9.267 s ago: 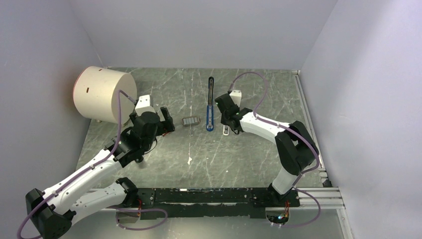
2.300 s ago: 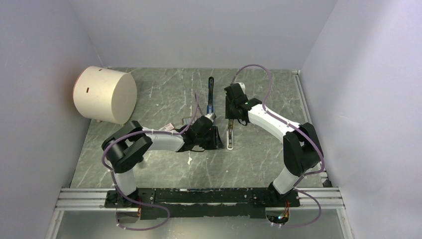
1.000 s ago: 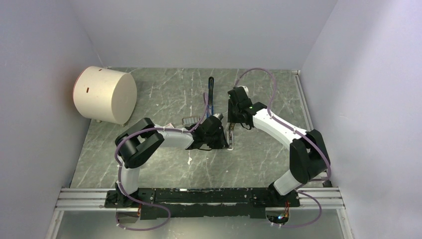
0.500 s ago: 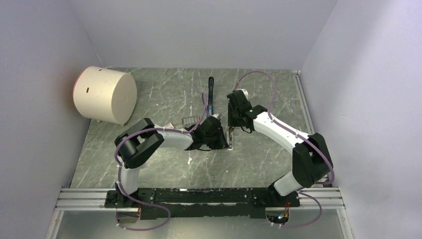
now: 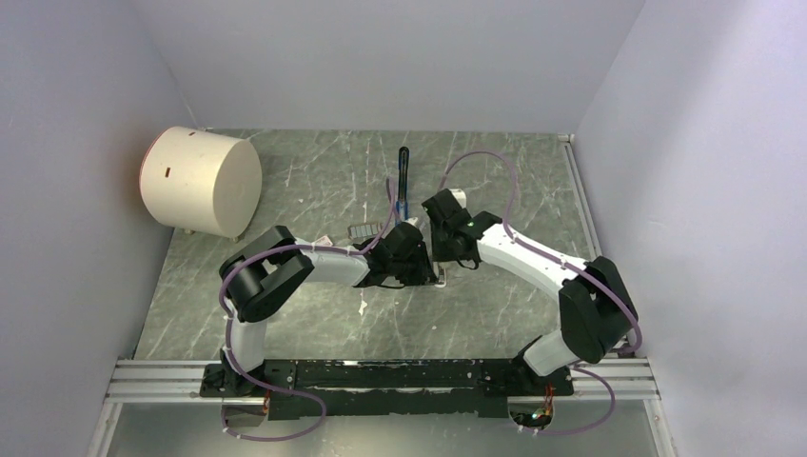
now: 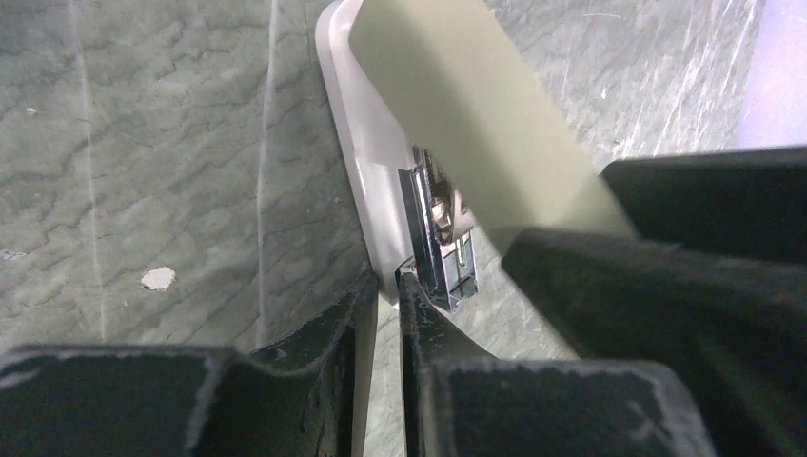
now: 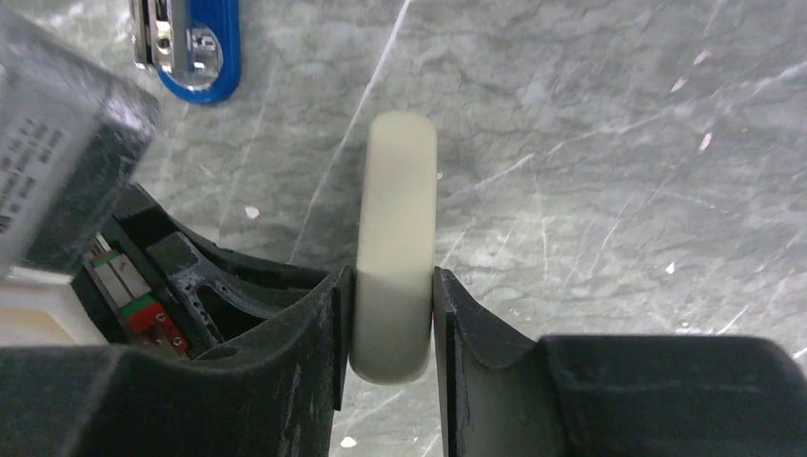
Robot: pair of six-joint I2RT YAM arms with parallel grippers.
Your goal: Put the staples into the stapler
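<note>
Black fingers fill the foot of both wrist views. In the left wrist view the left gripper [image 6: 388, 295] is pinched almost shut on the thin edge of the lower half of an off-white hinged bar [image 6: 357, 143]. A bright metal channel [image 6: 442, 238] sits inside the bar, and its other half slants down to the right into black shapes cut off by the frame.

The right wrist view shows none of that metal, only the bar's rounded back clamped from both sides by the right gripper [image 7: 392, 286]. Beyond it, top left, the blue stapler [image 7: 195, 52] shows just a rounded end with chrome, lying on the marbled table [image 7: 619, 143] apart from the bar.

From overhead the two grippers meet mid-table and hide nearly all of the bar. The stapler runs away from them toward the back wall, black end farthest. A strip of staples [image 5: 363, 231], small and hard to make out, lies just left of the left gripper. A cream cylinder [image 5: 195, 181] stands far left.
</note>
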